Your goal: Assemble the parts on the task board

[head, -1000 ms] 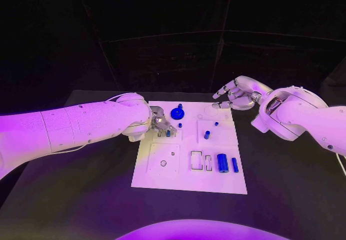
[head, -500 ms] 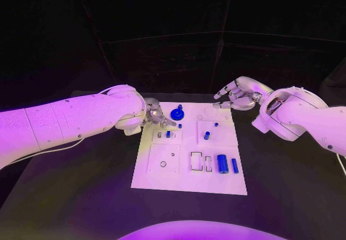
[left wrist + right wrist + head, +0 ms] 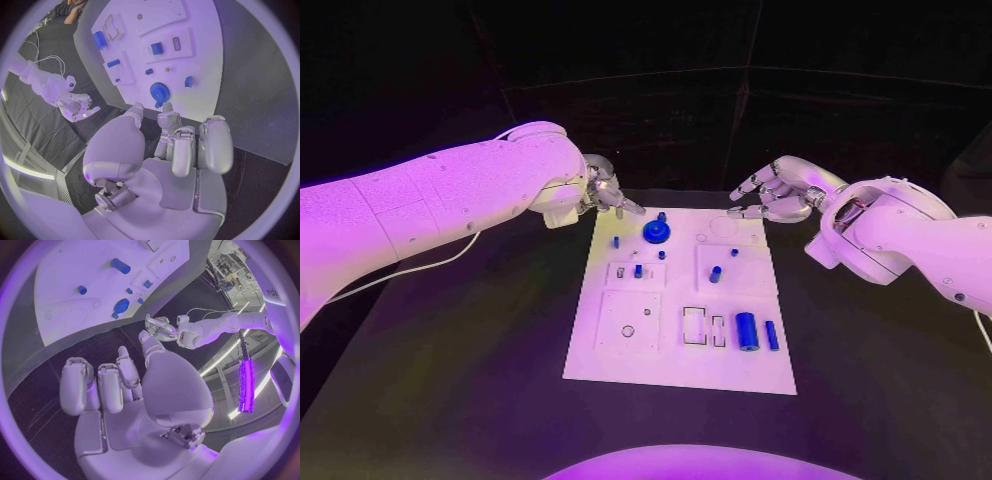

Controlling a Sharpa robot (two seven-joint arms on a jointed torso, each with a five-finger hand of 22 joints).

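From the head cam we see the left hand [image 3: 599, 190] raised off the task board [image 3: 682, 352]'s far left corner, holding nothing, fingers loosely apart. The blue gear [image 3: 655, 231] sits just beside its fingertips. Left wrist cam: gear [image 3: 160, 92] lies just past the fingertips, untouched. Right wrist cam: right hand [image 3: 119, 385]'s fingers curled, empty, short of the board.

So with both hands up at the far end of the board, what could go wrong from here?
The left hand hangs just past the board's far edge, close to the blue gear; coming back down it might knock the gear or the small blue pegs nearby. The right hand hovers half-curled beyond the far right corner and could clip that edge, shifting the board.
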